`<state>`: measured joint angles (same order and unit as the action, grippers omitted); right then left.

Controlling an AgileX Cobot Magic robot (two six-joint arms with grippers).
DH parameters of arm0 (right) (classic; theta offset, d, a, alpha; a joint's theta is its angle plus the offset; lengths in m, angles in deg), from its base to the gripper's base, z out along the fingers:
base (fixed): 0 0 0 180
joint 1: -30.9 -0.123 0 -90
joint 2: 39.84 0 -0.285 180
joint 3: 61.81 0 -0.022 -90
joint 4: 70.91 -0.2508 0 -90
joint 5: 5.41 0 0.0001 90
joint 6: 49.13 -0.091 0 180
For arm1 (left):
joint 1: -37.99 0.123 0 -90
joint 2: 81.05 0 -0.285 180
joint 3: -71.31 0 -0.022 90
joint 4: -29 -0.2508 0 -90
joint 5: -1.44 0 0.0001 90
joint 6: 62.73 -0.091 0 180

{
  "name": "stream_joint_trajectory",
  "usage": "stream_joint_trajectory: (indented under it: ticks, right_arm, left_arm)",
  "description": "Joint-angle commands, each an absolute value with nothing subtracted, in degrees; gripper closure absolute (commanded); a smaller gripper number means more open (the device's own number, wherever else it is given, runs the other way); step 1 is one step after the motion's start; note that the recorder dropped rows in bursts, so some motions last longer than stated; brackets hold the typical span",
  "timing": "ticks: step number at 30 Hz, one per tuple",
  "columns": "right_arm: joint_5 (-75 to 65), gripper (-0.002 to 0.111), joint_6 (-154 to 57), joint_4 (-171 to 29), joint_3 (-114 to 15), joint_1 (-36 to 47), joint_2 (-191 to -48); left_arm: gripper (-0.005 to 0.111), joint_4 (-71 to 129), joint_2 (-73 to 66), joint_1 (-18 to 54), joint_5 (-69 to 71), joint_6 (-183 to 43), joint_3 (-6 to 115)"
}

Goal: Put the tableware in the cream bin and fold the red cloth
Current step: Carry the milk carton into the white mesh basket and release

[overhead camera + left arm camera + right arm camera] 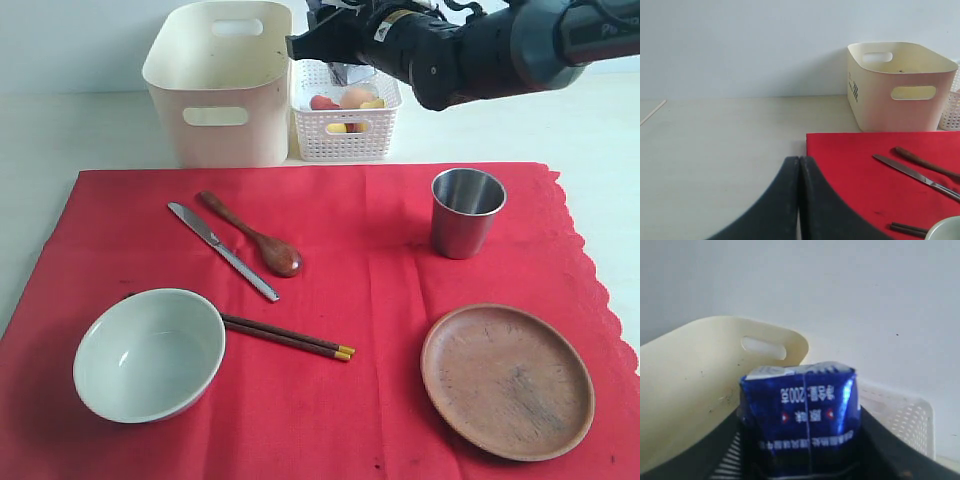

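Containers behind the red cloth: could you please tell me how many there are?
2. The cream bin stands beyond the far edge of the red cloth, left of centre; the white lattice basket sits right beside it, holding food, partly hidden by the right arm. No others show.

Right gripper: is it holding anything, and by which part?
Yes: the blue carton, pinched across its two opposite sides by the right gripper, over the white basket.
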<state>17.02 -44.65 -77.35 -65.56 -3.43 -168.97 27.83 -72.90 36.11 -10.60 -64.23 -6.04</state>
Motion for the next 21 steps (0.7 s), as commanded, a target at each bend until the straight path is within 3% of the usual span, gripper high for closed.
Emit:
stream_joint_trajectory:
  ticks: [1,10,17,21]
  right_arm:
    - [20.7,0.108,-44.2,-78.5,-70.2,-3.0,-172.2]
    - [19.5,0.105,-36.5,-98.0,-75.9,-3.0,-178.5]
    - [19.5,0.088,-31.9,-102.2,-75.9,-3.0,-178.8]
    - [19.5,0.07,-30.5,-101.9,-75.9,-3.1,-179.2]
  left_arm:
    - [0.107,27.7,-73.3,36.3,-10.5,-64.0,-5.9]
    - [0.107,27.7,-73.3,36.3,-10.5,-64.0,-5.9]
    - [0.107,27.7,-73.3,36.3,-10.5,-64.0,-5.9]
    - [0.107,27.7,-73.3,36.3,-10.5,-64.0,-5.9]
